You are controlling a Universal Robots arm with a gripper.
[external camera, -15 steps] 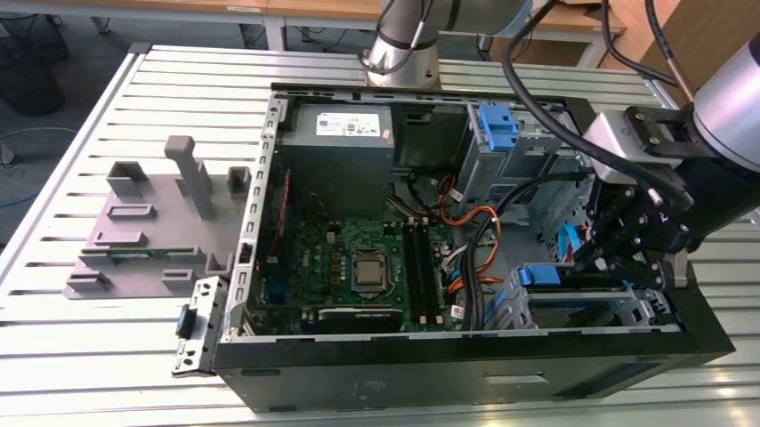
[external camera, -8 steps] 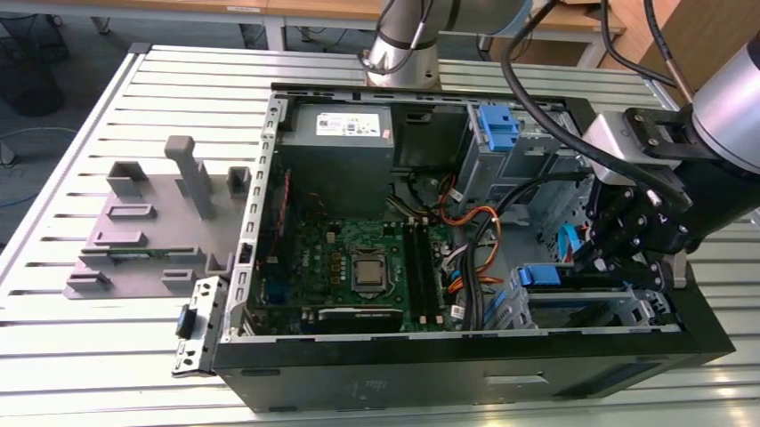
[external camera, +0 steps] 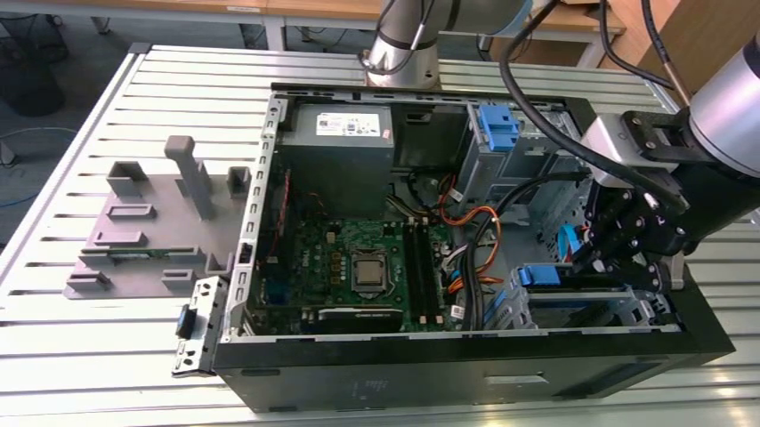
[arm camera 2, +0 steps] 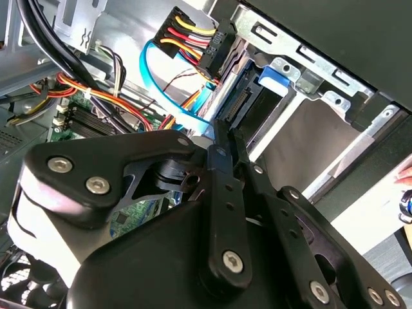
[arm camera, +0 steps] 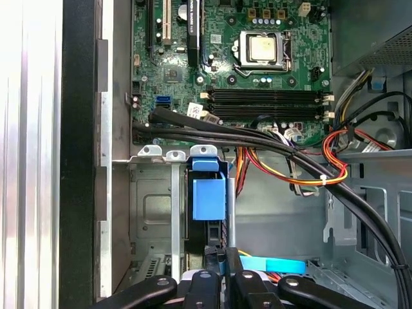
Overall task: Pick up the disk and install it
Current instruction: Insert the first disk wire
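Disk (arm camera: 207,193) seated upright in the drive cage (arm camera: 151,212), blue bracket tab uppermost, just ahead of the gripper (arm camera: 220,254); gripper fingers (arm camera 2: 225,154) pressed together, holding nothing, tips beside the disk's connector edge; motherboard (arm camera: 244,71) beyond the cage; cables (arm camera: 290,154) alongside.

Open computer case (external camera: 475,356) lies on its side on the slatted metal tabletop (external camera: 71,356). Green motherboard (external camera: 356,267) faces up inside; processor socket (arm camera: 261,48) filled, memory slots (arm camera: 264,96) beside it. Grey power supply box (external camera: 338,142) sits at the case's far end. Orange and red cables (arm camera: 322,161) cross black cables (arm camera: 270,145). Grey plastic fixture (external camera: 155,222) stands on the tabletop just beside the case, toward the exterior view's left.
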